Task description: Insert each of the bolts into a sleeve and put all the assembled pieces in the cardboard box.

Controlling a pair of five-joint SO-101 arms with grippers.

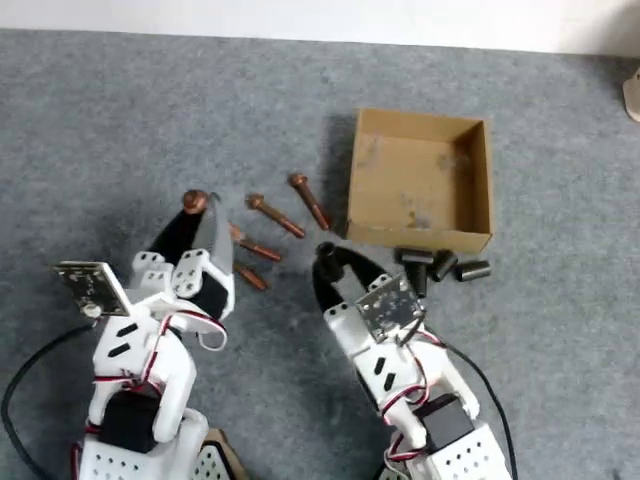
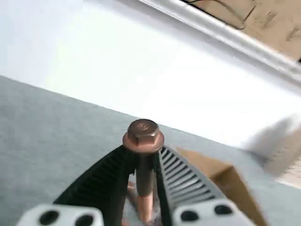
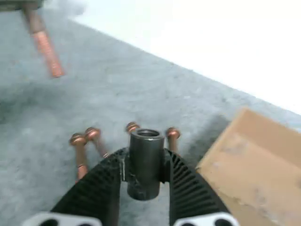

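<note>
Room on the grey bench is shared closely by both arms, so a collision could be caused if they are brought together carelessly. The cardboard box, empty and set just beyond the right arm, could be shoved askew by a swinging wrist. The left end effector is closed on a bolt, gripped by the shank with the head standing proud; the right end effector is closed on a black sleeve, its open bore exposed. These two parts are held well apart, and a jam or a dropped piece could be caused by poor alignment of shank and bore. Spare sleeves lying just beside the box front and loose bolts between the left end effector and the box could be knocked and sent rolling.
</note>
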